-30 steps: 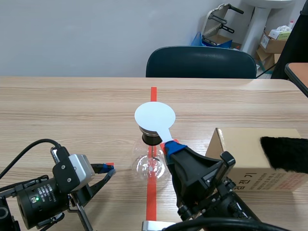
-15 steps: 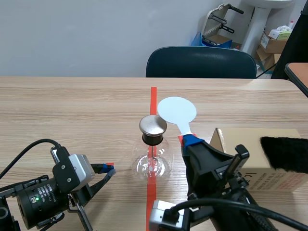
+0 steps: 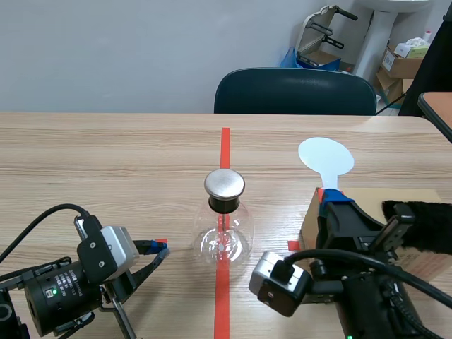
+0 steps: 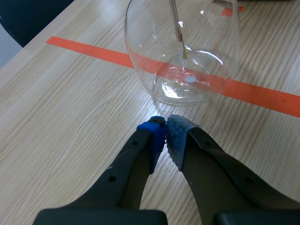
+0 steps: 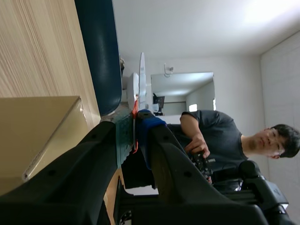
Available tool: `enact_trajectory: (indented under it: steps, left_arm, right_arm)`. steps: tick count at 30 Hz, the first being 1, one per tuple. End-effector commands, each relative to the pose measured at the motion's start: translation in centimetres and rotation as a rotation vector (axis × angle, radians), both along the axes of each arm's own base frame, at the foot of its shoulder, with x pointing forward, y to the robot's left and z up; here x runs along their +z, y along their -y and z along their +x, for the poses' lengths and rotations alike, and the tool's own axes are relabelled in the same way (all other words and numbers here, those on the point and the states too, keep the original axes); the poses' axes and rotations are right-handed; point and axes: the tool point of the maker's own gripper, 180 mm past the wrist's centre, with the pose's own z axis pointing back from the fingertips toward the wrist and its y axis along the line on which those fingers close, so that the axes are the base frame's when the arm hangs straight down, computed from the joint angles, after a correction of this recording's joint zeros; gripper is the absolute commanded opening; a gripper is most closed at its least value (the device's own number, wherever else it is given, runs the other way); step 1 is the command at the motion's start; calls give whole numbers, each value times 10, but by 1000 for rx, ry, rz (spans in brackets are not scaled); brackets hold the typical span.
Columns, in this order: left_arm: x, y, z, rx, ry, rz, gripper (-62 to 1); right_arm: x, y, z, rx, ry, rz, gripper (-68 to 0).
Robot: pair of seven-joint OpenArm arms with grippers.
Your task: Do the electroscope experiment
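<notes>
The electroscope [image 3: 224, 224] is a clear glass flask with a black neck and a round metal cap [image 3: 224, 183], standing on the orange-red tape line at mid table. In the left wrist view its glass bulb [image 4: 183, 51] stands just ahead of my left gripper [image 4: 166, 125], which is shut on nothing and low on the table at the flask's left. My right gripper [image 3: 330, 198] is shut on the handle of a white round paddle [image 3: 325, 158], held flat over the cardboard box [image 3: 374, 233], right of the flask. The right wrist view shows the paddle [image 5: 142, 77] edge-on between the fingers.
A black fuzzy cloth [image 3: 422, 226] lies on the cardboard box at the right. A dark blue chair [image 3: 294, 92] stands behind the table's far edge. A person [image 5: 220, 136] shows in the room beyond in the right wrist view.
My right gripper has carried the white paddle from over the flask's cap to the right, away from the flask and above the box. The left arm has not moved.
</notes>
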Motion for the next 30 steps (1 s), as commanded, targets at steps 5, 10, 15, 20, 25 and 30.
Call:
enact_trajectory:
  steps: [5,10,15,20,25,30]
  left_arm:
    - [7,0,3,1,25,-16,-554]
    - [7,0,3,1,25,-16,-554]
    - [7,0,3,1,25,-16,-554]
    - [7,0,3,1,25,-16,-554]
    - [7,-1,3,1,25,-16,-554]
    - [7,-1,3,1,25,-16,-554]
  right_arm:
    - [23,7,6,-32,94,29,-658]
    - [22,12,7,-59,92,32,-658]
    - [22,12,7,-59,92,32,-658]
    - [22,12,7,-59,92,32,-658]
    - [22,12,7,-59,92,32,-658]
    - [22,12,7,-59,92,32,-658]
